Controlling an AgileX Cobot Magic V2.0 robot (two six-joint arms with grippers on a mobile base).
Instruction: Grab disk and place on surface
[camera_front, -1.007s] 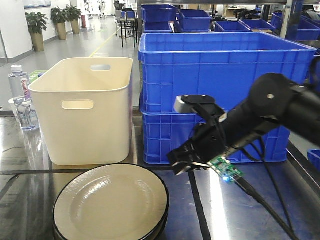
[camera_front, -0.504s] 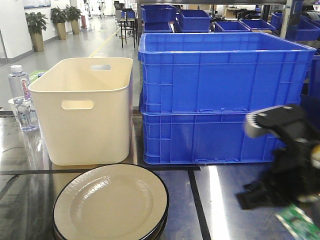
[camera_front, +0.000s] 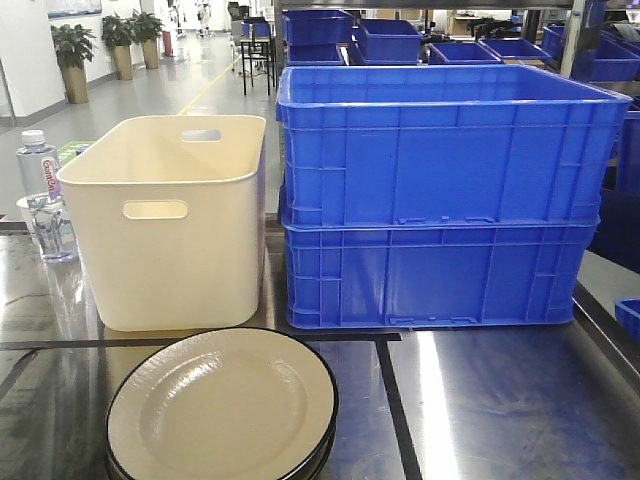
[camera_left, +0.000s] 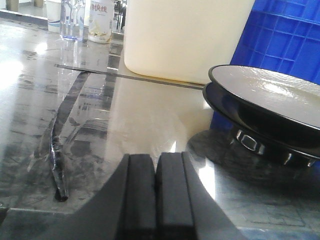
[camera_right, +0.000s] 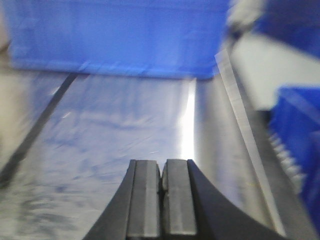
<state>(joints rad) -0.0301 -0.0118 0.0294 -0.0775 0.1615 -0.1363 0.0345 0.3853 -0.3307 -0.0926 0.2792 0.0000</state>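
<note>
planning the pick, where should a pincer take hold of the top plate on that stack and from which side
Probably the overhanging rim of the top plate, on the edge nearest the left pincer, which is shut now and must open. The plate lies flat on a second plate; its thin rim juts out over open steel tabletop, leaving a gap beneath. Come in low and sideways, one finger above, one under.

Stacked cream disks (camera_front: 222, 405) on steel surface (camera_front: 480, 410)

Water bottle (camera_front: 40, 195) label, red lettering, unreadable
</note>
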